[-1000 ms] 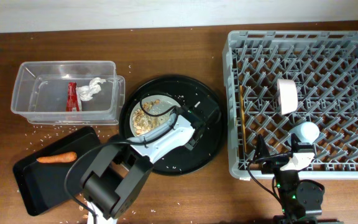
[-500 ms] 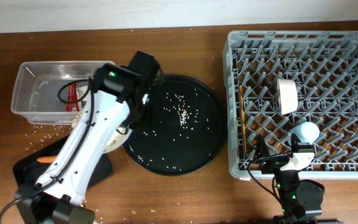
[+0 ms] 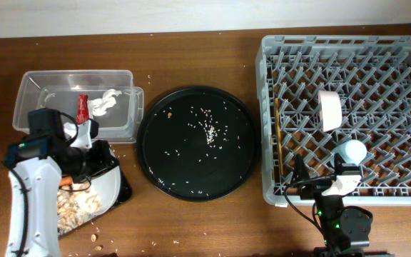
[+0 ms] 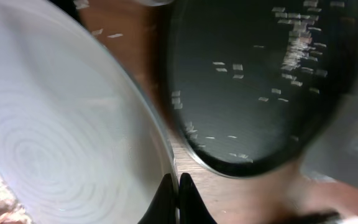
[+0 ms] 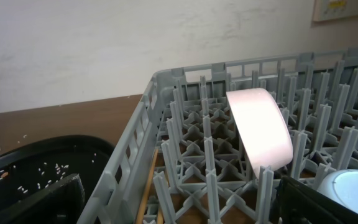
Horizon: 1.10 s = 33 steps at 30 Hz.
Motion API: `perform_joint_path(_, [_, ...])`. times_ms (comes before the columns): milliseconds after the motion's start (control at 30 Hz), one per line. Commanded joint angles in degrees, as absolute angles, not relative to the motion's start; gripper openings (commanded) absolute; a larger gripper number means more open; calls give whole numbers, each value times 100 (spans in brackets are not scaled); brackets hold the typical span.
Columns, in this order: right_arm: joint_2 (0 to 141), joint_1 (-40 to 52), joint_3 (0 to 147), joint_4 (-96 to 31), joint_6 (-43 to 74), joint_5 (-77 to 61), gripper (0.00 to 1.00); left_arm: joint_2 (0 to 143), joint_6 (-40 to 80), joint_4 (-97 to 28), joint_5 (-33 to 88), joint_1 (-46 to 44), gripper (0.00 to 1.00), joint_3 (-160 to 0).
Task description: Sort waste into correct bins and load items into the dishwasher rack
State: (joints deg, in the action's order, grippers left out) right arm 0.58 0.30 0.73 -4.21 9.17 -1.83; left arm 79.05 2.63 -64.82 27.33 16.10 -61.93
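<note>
You had the left claw [image 4: 178, 198] gripping the plate [image 4: 61, 124] by its rim, tipped over the black tray [image 3: 124, 191] so scraps [image 3: 70, 210] would slide off, while the right claw [image 5: 179, 186] sat open.

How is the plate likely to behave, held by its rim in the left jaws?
The plate looks smooth and glazed, so it is probably stiff but slippery. The left gripper pinches only its thin rim, so it may pivot or slide out. It looks ceramic, so it would likely chip if dropped.
</note>
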Motion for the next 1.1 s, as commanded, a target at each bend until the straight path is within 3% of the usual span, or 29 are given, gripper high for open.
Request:
perform_joint_path(0, [21, -3, 32, -423, 926, -237, 98, 7288, -1059, -6462, 4989, 2287, 0, -6152])
perform_joint_path(133, [21, -3, 32, -423, 926, -239, 98, 6571, -1649, -6796, 5937, 3642, 0, -6152])
perform_joint_path(267, [21, -1, 32, -423, 926, -237, 98, 6576, -2547, -7437, 7306, 4425, 0, -6077])
perform_joint_path(467, [21, -3, 32, -423, 926, -237, 98, 6501, -2670, -7487, 7330, 4416, 0, -6077])
perform_joint_path(533, [21, -3, 32, -423, 926, -237, 98, 6501, -2272, -6882, 7260, 3774, 0, -6090])
perform_joint_path(600, [21, -3, 32, -423, 926, -237, 98, 6530, 445, -3966, 7041, 2213, 0, -6090])
perform_joint_path(667, [21, -3, 32, -423, 926, -239, 98, 6777, 2401, -1192, 6204, 674, 0, -6090])
perform_joint_path(700, [21, -1, 32, -423, 926, -237, 98, 7295, 3446, 845, 5660, -427, 0, -6090])
perform_joint_path(800, [21, -3, 32, -423, 926, -237, 98, 9421, 5470, 4316, 5446, -2014, 0, -6539])
perform_joint_path(867, [21, -1, 32, -423, 926, -237, 98, 10427, 5878, 4976, 5247, -2648, 0, -7102])
perform_joint_path(967, [21, -3, 32, -423, 926, -237, 98, 11198, 5889, 4967, 4814, -3247, 0, -7509])
perform_joint_path(1067, [21, -3, 32, -423, 926, -237, 98, 11393, 5822, 3769, 4268, -3328, 0, -7509])
